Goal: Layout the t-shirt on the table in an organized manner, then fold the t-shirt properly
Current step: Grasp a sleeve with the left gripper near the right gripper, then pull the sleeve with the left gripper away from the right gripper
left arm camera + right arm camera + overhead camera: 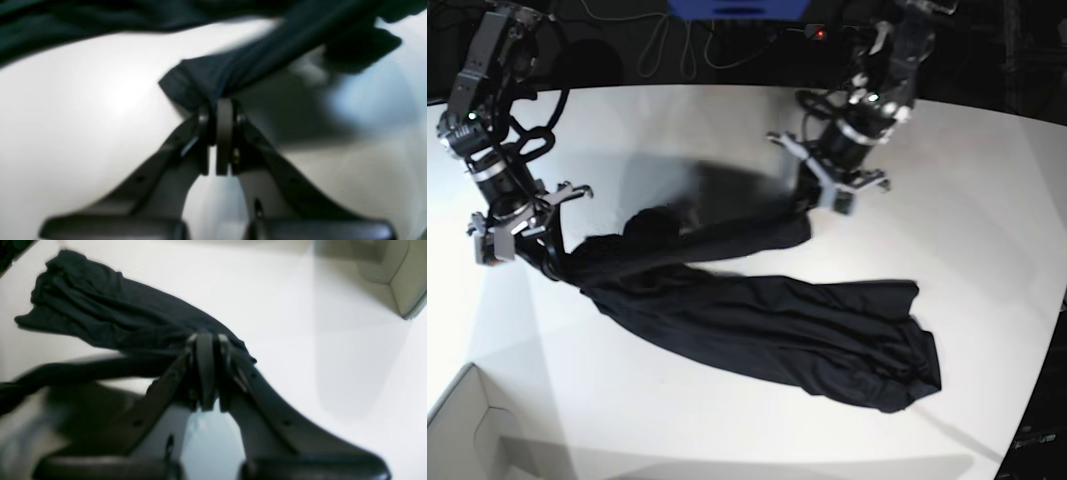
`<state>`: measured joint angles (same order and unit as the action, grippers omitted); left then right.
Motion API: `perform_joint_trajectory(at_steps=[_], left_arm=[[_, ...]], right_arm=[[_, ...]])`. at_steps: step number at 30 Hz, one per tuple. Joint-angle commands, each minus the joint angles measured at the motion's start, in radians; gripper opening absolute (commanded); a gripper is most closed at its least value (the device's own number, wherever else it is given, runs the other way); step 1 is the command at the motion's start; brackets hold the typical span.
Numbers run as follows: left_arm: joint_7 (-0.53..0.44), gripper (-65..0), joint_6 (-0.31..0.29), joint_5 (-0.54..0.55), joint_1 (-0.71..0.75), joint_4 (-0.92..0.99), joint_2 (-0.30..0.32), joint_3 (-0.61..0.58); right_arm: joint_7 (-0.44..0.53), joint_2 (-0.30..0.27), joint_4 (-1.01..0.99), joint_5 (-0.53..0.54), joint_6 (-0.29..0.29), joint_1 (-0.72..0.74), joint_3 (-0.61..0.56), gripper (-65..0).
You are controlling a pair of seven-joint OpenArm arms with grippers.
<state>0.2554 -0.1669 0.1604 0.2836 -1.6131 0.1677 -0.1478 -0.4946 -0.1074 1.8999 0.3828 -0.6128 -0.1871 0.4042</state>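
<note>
T-shirt (757, 320) bunched, mostly on table (987, 180), one band stretched between arms. Left end effector (218, 110) clamped on fabric corner; right end effector (208, 340) clamped on another edge. Layout step. Next: pull apart, lift, spread flat.

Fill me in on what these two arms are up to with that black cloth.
A two-armed robot is handling a black t-shirt on the white table. Both grippers are shut on the fabric: the left gripper pinches one bunched edge, and the right gripper pinches another. A band of cloth is stretched between them, raised off the table, while the rest of the shirt lies crumpled on the tabletop. It is not laid flat yet, and no fold has been made.
</note>
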Motion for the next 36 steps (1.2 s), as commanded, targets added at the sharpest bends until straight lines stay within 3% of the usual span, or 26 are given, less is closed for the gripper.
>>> perform_joint_trajectory(at_steps=[1,6,11,15,18,23,27,33,36], left_arm=[[-0.018,-64.9,0.0,0.005,0.026,-0.051,0.011,0.041],[-0.023,-64.9,-0.001,0.005,0.147,-0.163,0.037,0.305],[-0.02,-64.9,-0.003,0.005,0.147,-0.16,0.034,0.584],[-0.018,-64.9,-0.004,0.005,0.111,-0.148,0.043,0.73],[-0.018,-64.9,-0.004,0.005,0.102,-0.148,0.06,0.795],[-0.018,-64.9,-0.004,0.005,0.098,-0.146,0.077,0.867],[-0.021,-64.9,-0.007,0.006,0.096,-0.118,0.076,0.91],[-0.018,-64.9,-0.191,0.005,0.058,-0.095,0.068,0.916],[-0.018,-64.9,-0.199,0.005,0.055,-0.095,0.071,0.922]], right_arm=[[0.032,-0.007,0.022,0.021,-0.002,0.007,0.0,-65.0],[0.032,0.015,0.034,0.026,-0.002,-0.045,-0.089,-65.0],[0.035,0.015,0.065,0.025,-0.002,-0.131,-0.342,-65.0],[0.032,0.01,0.06,0.023,-0.002,-0.15,-0.486,-65.0],[0.032,0.008,0.054,0.021,0.0,-0.147,-0.486,-65.0],[0.032,0.008,-0.04,0.021,0.004,-0.101,-0.38,-64.8],[0.032,0.001,-0.125,0.021,0.004,-0.098,-0.319,-51.0],[0.032,0.004,-0.13,0.021,0.004,-0.125,-0.314,-28.7],[0.034,0.005,-0.138,0.021,0.004,-0.119,-0.313,-23.5]])
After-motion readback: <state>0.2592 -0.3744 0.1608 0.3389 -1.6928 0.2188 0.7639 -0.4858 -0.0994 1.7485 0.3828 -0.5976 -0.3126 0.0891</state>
